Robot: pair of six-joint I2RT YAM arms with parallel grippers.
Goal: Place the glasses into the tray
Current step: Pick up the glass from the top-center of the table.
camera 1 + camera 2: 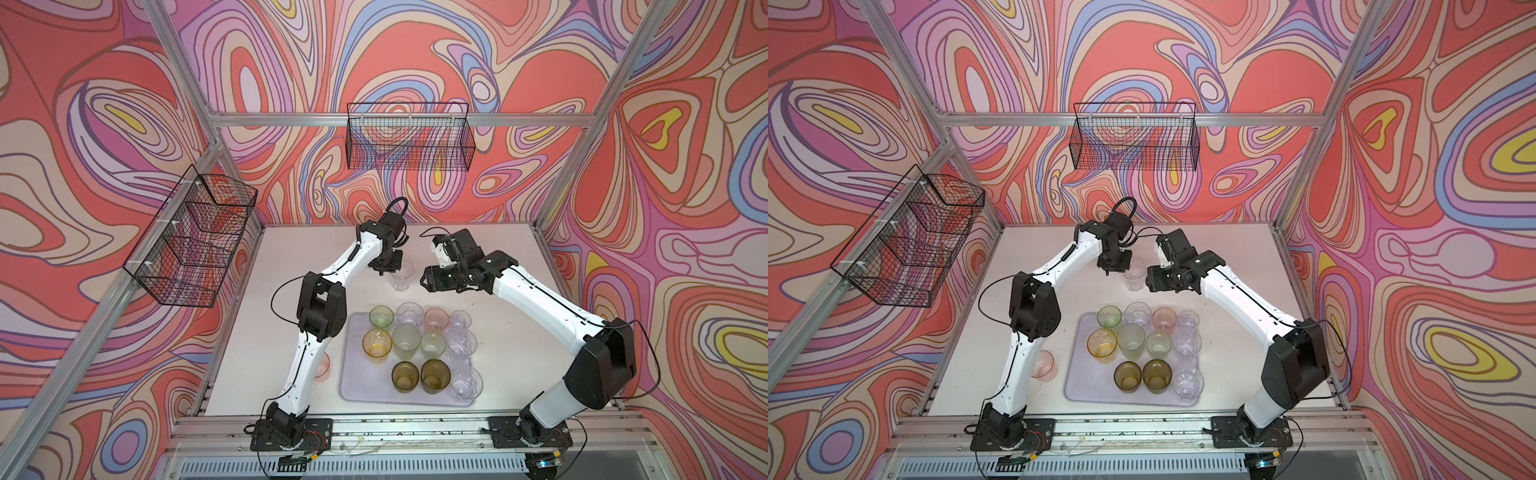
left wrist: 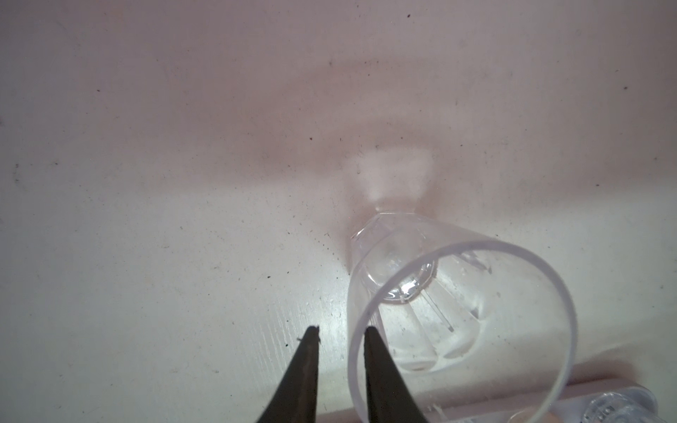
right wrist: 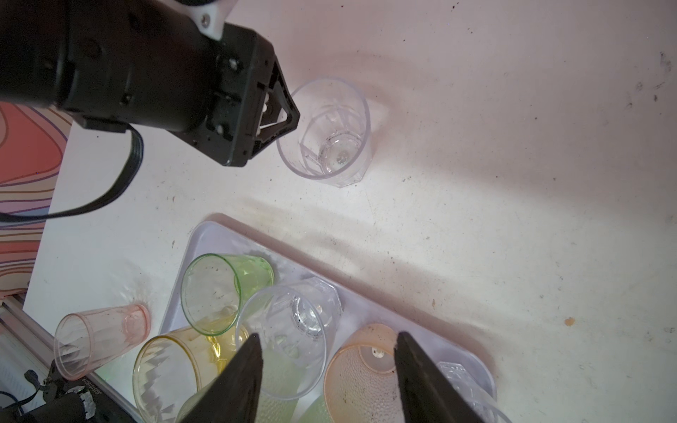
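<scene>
A clear glass (image 1: 402, 276) (image 1: 1134, 277) stands upright on the white table behind the tray (image 1: 357, 386) (image 1: 1084, 386). My left gripper (image 1: 383, 271) (image 1: 1109, 272) (image 2: 340, 329) is at its rim (image 2: 458, 304). One finger is inside the glass and one outside, with a narrow gap and the wall not pinched. To the right of that glass (image 3: 329, 135), my right gripper (image 1: 424, 282) (image 1: 1148, 282) (image 3: 328, 335) hangs open and empty. Several coloured and clear glasses stand in the tray (image 3: 205, 234). A pink glass (image 1: 323, 365) (image 1: 1044, 365) (image 3: 99, 340) stands on the table left of it, partly behind my left arm.
A black wire basket (image 1: 195, 237) hangs on the left wall and another (image 1: 409, 137) on the back wall. An aluminium rail (image 1: 415, 428) with both arm bases runs along the table's front edge. The tray's front left part holds no glasses.
</scene>
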